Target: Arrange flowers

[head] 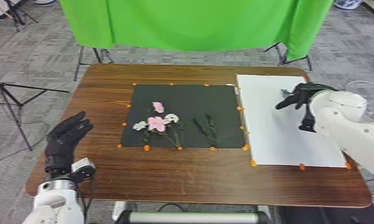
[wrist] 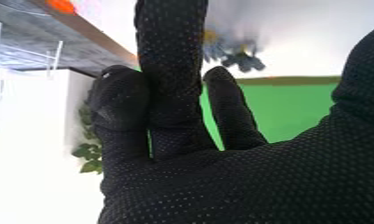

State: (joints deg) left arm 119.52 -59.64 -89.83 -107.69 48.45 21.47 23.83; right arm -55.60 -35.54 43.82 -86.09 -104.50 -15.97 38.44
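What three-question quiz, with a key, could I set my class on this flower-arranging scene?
1. True or false: the right hand is over the white sheet.
2. Where does the larger pink flower lie? (a) on the white sheet (b) on the dark mat (c) on the floor
3. Fill the gap: the cloth beyond the table is ____.

Key: 1 true; 2 b; 3 green

Flowers (head: 157, 123) on mat (head: 214, 100), sheet (head: 272, 140) right
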